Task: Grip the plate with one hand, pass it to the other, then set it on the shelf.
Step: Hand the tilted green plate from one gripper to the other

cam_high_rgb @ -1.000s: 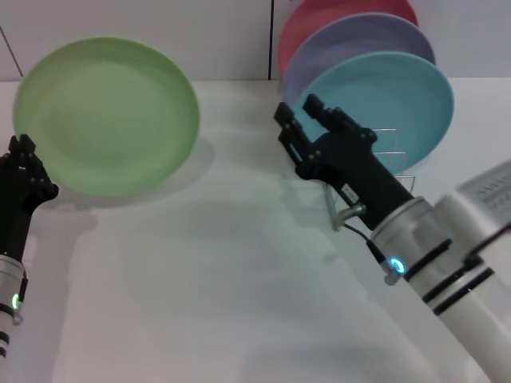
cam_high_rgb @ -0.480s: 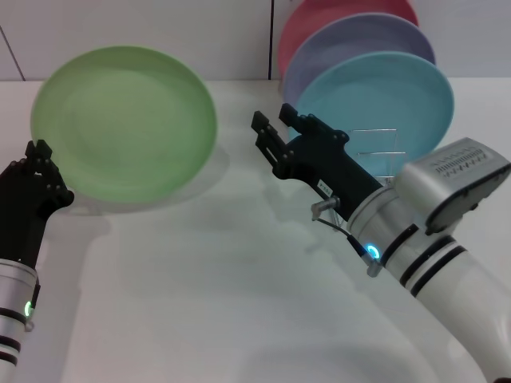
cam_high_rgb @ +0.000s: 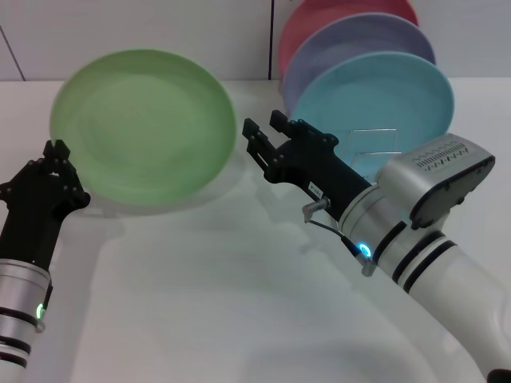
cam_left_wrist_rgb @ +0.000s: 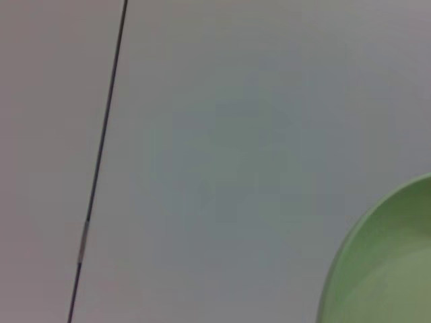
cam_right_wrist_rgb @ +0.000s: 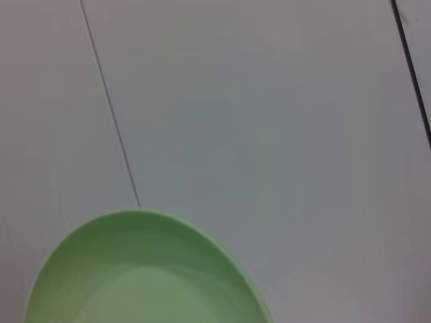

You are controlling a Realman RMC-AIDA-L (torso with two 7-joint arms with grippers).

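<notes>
The light green plate (cam_high_rgb: pixel 144 126) is held up off the table on the left of the head view, its face tilted toward me. My left gripper (cam_high_rgb: pixel 57 163), on the slim banded forearm, is shut on its lower left rim. My right gripper (cam_high_rgb: pixel 267 137), on the bulky white arm with the grey vented box (cam_high_rgb: pixel 435 179), is open just off the plate's right rim, not touching it. Part of the plate (cam_left_wrist_rgb: pixel 394 269) shows in the left wrist view, and the plate (cam_right_wrist_rgb: pixel 145 276) also shows in the right wrist view. The wire shelf (cam_high_rgb: pixel 375 144) stands behind the right arm.
A turquoise plate (cam_high_rgb: pixel 383 96), a lavender plate (cam_high_rgb: pixel 351 40) and a pink plate (cam_high_rgb: pixel 319 16) stand upright in the shelf at the back right. The white table (cam_high_rgb: pixel 200 279) spreads in front, with a wall behind it.
My left gripper has carried the green plate to the right, toward the middle. My right gripper has moved left from the shelf to the plate's right rim, still open.
</notes>
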